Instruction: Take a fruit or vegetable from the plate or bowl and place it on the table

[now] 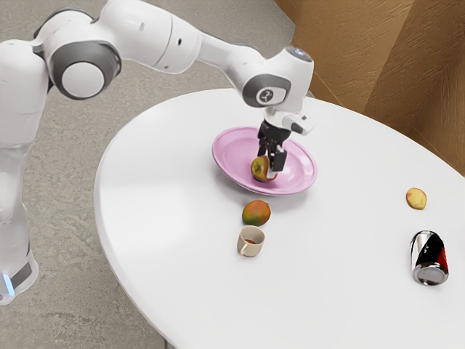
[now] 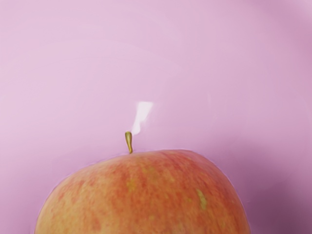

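Well, the end effector (image 1: 266,165) straddles the apple (image 2: 146,195); its grip is unclear.

The counter (image 1: 167,269) was round and white, with a smooth top and a rounded edge. It ran out of the exterior view at the right and at the near side. Below its near left edge there was a small part of a support (image 1: 167,343), too little to tell its shape. The floor (image 1: 69,189) was grey, rough and spotted, and it lay at the left and at the far side. At the far right stood brown upright panels (image 1: 349,43), which looked like wood with a grain; their faces met at an angle, some lighter, some darker. A soft brightness lay on the counter's left part.
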